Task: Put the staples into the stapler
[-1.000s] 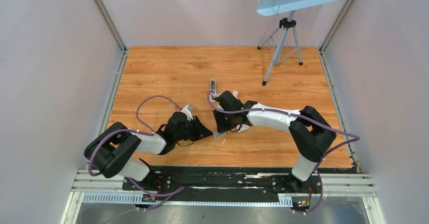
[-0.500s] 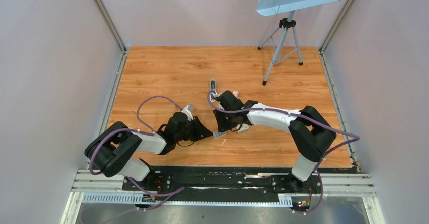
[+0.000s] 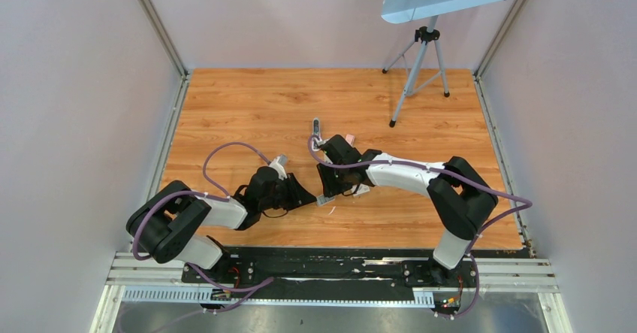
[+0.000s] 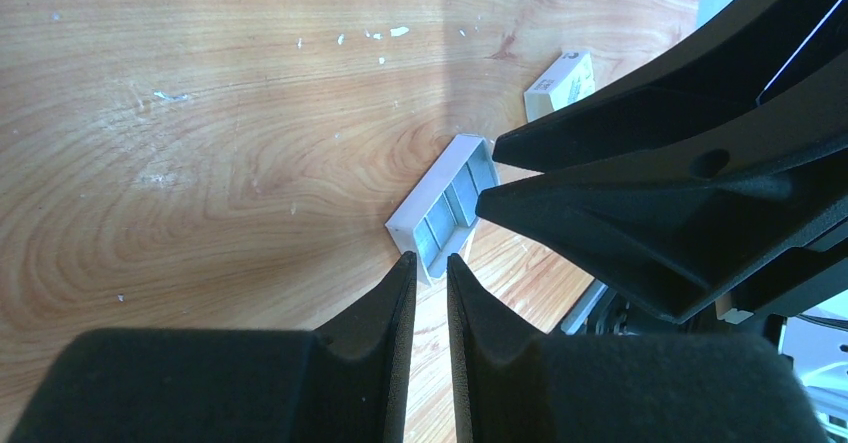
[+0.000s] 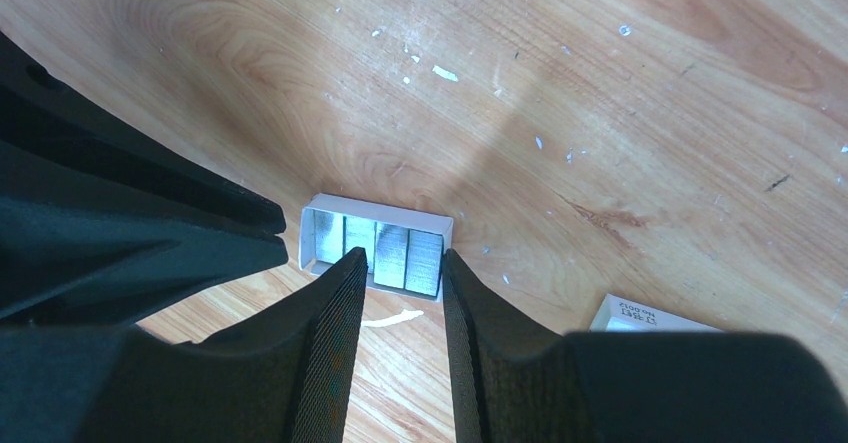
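The silvery-grey strips of staples (image 5: 375,246) lie in a small white cardboard tray (image 5: 380,210) just ahead of the right gripper (image 5: 400,263) — its black fingers stand part-way apart over the tray's near wall, holding nothing. The left gripper (image 4: 430,263) is pinched to a slit, empty, with its tips beside the tray's corner. The slim pale stapler (image 3: 316,128) lies beyond the right gripper — apart from it.
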Action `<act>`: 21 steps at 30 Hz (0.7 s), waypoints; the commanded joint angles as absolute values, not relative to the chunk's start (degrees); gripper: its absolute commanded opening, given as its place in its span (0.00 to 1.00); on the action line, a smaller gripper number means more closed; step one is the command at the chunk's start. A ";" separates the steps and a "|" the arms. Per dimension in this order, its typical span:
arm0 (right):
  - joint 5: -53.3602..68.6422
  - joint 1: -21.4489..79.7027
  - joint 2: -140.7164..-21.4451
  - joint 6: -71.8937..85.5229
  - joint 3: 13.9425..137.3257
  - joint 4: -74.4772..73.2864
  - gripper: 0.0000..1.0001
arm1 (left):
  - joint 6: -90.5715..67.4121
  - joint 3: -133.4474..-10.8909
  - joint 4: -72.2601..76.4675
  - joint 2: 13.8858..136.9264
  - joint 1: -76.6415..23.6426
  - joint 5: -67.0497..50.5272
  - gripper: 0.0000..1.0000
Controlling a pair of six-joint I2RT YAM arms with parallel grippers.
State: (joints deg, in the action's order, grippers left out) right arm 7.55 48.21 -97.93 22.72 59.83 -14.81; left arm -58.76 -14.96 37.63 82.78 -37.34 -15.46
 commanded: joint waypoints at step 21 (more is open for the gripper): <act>8.50 47.80 -96.11 23.59 60.65 -17.75 0.39 | -59.27 -14.24 42.40 85.87 -38.24 -16.07 0.18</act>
